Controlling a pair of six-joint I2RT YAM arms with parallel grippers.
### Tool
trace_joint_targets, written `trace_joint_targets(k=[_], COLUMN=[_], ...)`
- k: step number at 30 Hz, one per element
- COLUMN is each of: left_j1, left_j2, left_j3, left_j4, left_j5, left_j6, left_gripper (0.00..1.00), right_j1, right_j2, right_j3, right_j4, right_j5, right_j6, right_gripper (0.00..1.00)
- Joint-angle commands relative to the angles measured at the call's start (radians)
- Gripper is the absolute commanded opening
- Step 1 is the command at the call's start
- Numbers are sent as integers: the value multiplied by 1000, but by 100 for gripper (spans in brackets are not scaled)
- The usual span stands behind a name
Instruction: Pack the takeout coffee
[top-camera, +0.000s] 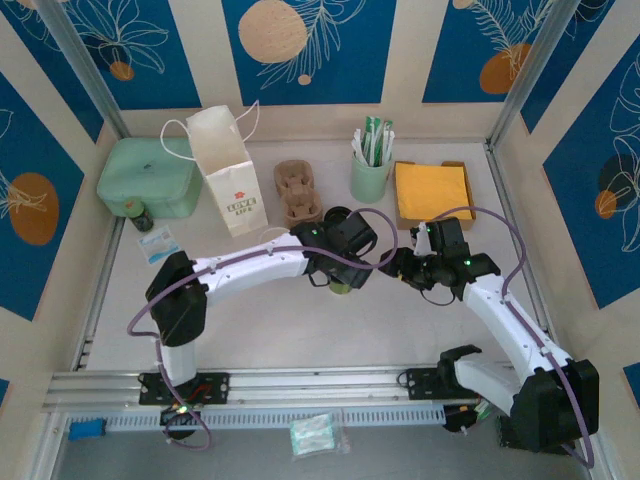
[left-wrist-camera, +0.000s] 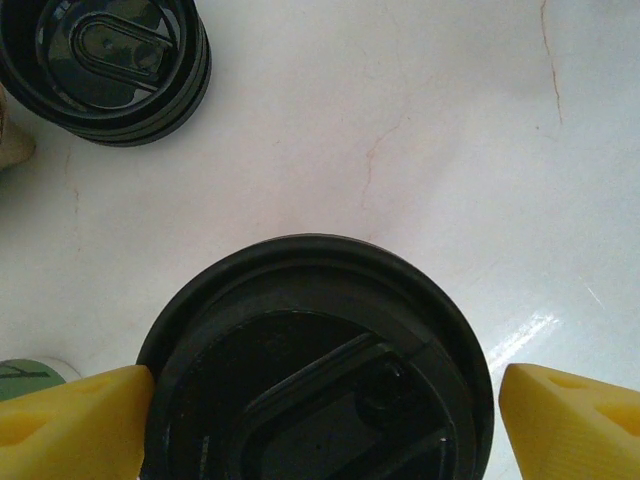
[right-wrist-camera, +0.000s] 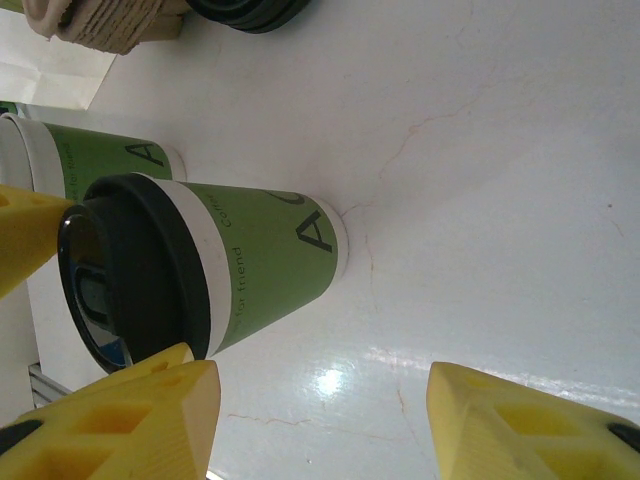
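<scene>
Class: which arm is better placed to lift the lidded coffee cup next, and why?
Left, probably. The left gripper is open over the takeout coffee, straddling its lid; the right gripper sits open beside it.

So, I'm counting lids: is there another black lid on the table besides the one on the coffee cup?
Yes, a second black lid lies on the white table beyond the lidded takeout coffee.

both arms reach inward; left pincer (left-wrist-camera: 320, 400) spread wide, pointing down; right pincer (right-wrist-camera: 322, 415) parted, empty.
</scene>
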Motion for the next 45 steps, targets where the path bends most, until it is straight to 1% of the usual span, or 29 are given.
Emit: trace_joint_targets(k=[1, 9, 16, 25, 28, 31, 34, 36, 40, 45], left_j1=[-8, -7, -7, -4, 3, 17, 47, 74, 128, 176], left_j2=[10, -11, -40, -107, -144, -187, -242, -280, -350, -388], left_j3=[27, 36, 47, 61, 45, 1, -76, -138, -258, -362], left_j4=[-28, -10, 8, 36, 41, 49, 69, 90, 128, 194], left_j5=[14, 38, 60, 63, 47, 27, 33, 51, 100, 189], left_j6=[10, 6, -10, -40, -65, -104, -150, -176, -222, -262], left_gripper=[91, 100, 99, 99, 99, 99, 99, 100, 99, 99], right_j1=[-4, -5, -7, -15, -19, -20, -13, -2, 50, 136], right_j2=[-10, -10, -12, -8, -2, 15, 43, 64, 128, 212], right_j3=[12, 32, 44, 59, 71, 91, 120, 145, 203, 265], right_j4=[-23, -36, -47, -60, -68, -76, -84, -91, -107, -113], right_j5=[-27, -27, -21, -18, -21, -45, -75, -84, -75, -20], right_j6=[-20, -28, -29, -41, -52, -74, -98, -113, -142, -156], right_gripper=[57, 57, 57, 57, 57, 57, 57, 58, 62, 63])
